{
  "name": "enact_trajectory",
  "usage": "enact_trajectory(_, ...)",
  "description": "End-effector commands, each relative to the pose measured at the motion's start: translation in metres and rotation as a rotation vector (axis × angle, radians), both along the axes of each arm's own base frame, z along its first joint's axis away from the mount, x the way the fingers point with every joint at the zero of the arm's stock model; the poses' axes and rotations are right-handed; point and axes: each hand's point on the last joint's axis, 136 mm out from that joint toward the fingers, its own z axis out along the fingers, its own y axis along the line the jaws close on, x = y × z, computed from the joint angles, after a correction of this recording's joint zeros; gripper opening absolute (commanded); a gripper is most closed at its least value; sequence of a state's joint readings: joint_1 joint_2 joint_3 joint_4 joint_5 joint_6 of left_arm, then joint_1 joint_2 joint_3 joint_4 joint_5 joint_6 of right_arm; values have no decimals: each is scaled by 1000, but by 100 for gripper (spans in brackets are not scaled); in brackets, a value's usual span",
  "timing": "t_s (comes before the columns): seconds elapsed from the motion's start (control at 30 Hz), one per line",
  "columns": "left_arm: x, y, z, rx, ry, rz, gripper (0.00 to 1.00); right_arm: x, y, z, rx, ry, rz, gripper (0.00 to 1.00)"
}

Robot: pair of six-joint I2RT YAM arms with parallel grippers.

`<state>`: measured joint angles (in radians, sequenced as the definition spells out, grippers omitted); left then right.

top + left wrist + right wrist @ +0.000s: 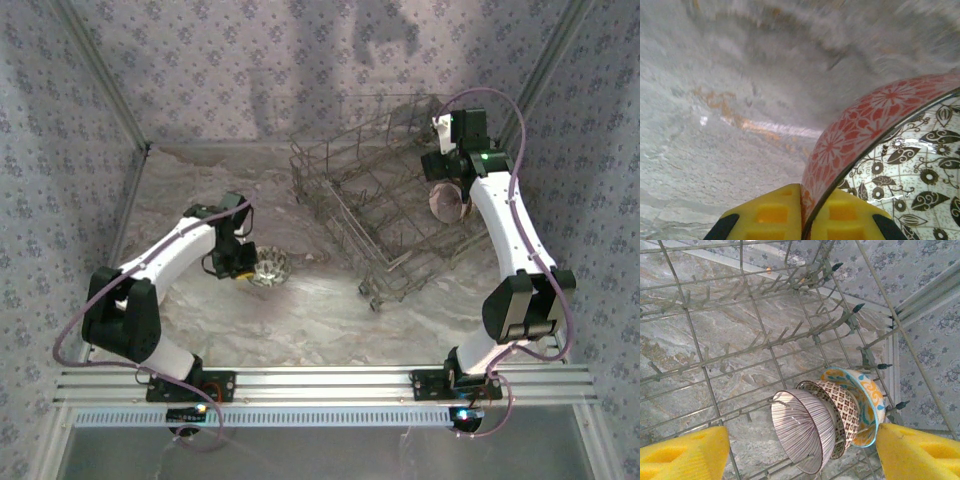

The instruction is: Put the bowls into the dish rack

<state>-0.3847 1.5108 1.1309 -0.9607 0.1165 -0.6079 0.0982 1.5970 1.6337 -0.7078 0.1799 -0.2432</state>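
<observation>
My left gripper (807,200) is shut on the rim of a bowl (875,130) that is red and floral outside, with black leaves inside. One yellow pad sits on each side of the rim. From above, that bowl (270,268) is low over the marble table, left of centre, with the left gripper (246,264) beside it. The grey wire dish rack (380,190) stands at the back right. My right gripper (801,455) hangs open above it. Three bowls stand on edge between the tines: a striped one (802,430), a brown-patterned one (844,407) and a yellow-and-blue one (870,392).
The marble tabletop (300,320) lies between the arms' bases and the rack. Patterned cloth walls (60,150) close in the left, back and right. The rack's low grid sides (880,295) lie below the right gripper.
</observation>
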Motion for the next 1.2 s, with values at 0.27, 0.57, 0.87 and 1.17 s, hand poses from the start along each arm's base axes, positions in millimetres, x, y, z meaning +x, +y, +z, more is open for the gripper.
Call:
enact_trajectory(0.27,106,-20,199,-12,-554,-101,0,-9,31,60,129,-96,121,78)
enact_trajectory(0.57,165,-88,304,-43,-876,-237,0,-40,98,128,346,-215,435,74)
enact_trajectory(0.87,191,-156,317,-132,-977,-347,0,-67,144,143,450,-246,613,73)
enact_trajectory(1.17,179,-190,311,-168,-982,-420,0,-48,159,146,622,-251,580,68)
